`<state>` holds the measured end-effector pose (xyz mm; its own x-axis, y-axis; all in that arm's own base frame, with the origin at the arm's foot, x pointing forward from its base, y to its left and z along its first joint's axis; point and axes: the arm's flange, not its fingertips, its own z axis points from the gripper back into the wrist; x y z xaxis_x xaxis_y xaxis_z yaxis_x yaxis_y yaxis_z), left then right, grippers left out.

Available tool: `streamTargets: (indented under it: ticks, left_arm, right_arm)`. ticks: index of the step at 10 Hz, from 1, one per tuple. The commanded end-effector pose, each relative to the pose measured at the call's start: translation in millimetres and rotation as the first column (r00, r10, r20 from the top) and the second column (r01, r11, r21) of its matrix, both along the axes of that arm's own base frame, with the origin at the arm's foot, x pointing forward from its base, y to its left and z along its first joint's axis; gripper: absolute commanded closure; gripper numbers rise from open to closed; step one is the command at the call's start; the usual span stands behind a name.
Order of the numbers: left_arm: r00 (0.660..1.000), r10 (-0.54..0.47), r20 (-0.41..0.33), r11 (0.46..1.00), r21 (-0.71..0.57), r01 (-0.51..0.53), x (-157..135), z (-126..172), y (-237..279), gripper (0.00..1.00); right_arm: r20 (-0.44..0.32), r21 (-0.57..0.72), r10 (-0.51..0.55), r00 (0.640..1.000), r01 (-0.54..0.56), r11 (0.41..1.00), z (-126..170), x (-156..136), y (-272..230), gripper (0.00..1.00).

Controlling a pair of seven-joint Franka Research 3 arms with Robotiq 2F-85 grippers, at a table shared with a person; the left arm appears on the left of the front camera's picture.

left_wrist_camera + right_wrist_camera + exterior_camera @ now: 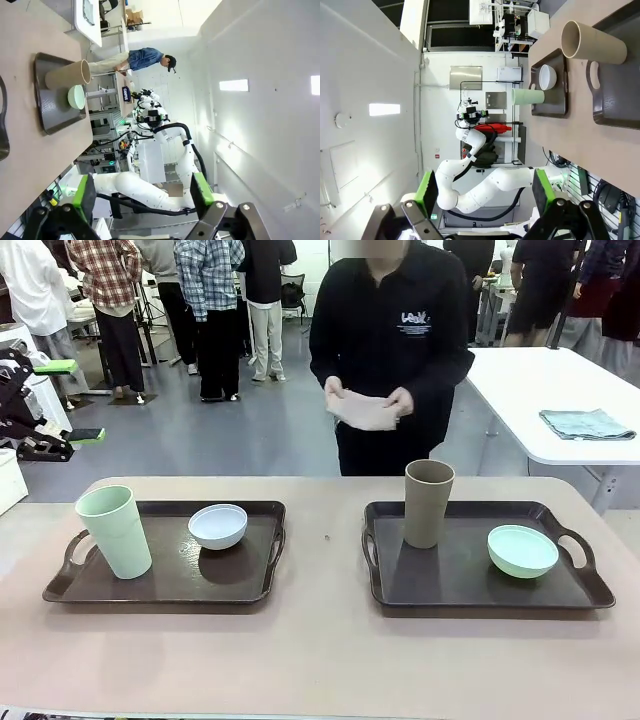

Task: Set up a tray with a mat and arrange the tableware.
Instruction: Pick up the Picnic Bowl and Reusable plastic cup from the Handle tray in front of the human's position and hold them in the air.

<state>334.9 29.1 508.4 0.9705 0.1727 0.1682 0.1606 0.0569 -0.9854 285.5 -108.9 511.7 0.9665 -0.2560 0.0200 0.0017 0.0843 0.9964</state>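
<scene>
1. Left gripper (pixel 142 200) and right gripper (pixel 485 192): both are hanging on the near side of the table with their green-padded fingers spread wide and nothing between them.
2. Table (pixel 320 660): a pale beige top with rounded far corners is running the full width of the front view. Its near strip is lying bare.
3. Left tray (pixel 160 590) and right tray (pixel 470 595): both are dark brown and rectangular, with cut-out handles. They are sitting side by side, well apart, with bare tabletop between them.
4. Pale green cup (pixel 114 530): tall and handleless, it is standing upright at the left end of the left tray.
5. White bowl (pixel 217 526): small and round, it is resting mouth up on the same tray, to the right of that cup and apart from it.
6. Taupe-brown cup (pixel 428 503): it is standing upright near the far left corner of the right tray.
7. Mint green bowl (pixel 522 550): it is sitting mouth up toward the right end of that tray.
8. Person (pixel 390 340): dressed in black, they are standing at the far edge and holding a pale folded cloth (pixel 362 410) in both hands.
9. Room: a grey floor is stretching back, and a white side table (pixel 540 390) at the right is carrying a folded grey-green cloth (pixel 587 424).
10. Count: two trays, two cups and two bowls, with one cup and one bowl on each tray.
</scene>
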Motion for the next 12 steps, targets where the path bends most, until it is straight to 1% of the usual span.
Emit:
streamTargets:
  ticks: [1, 12]
  left_arm:
    - [1.0, 0.002, 0.027, 1.0, -0.017, -0.002, 1.2, -2.2, -1.1, 0.0]
    - [1.0, 0.002, 0.027, 1.0, -0.017, -0.002, 1.2, -2.2, -1.1, 0.0]
  right_arm:
    - [0.005, 0.004, -0.012, 1.0, 0.012, 1.0, -0.7, 1.0, 1.7, 0.0]
    - [0.005, 0.004, -0.012, 1.0, 0.012, 1.0, -0.7, 1.0, 1.7, 0.0]
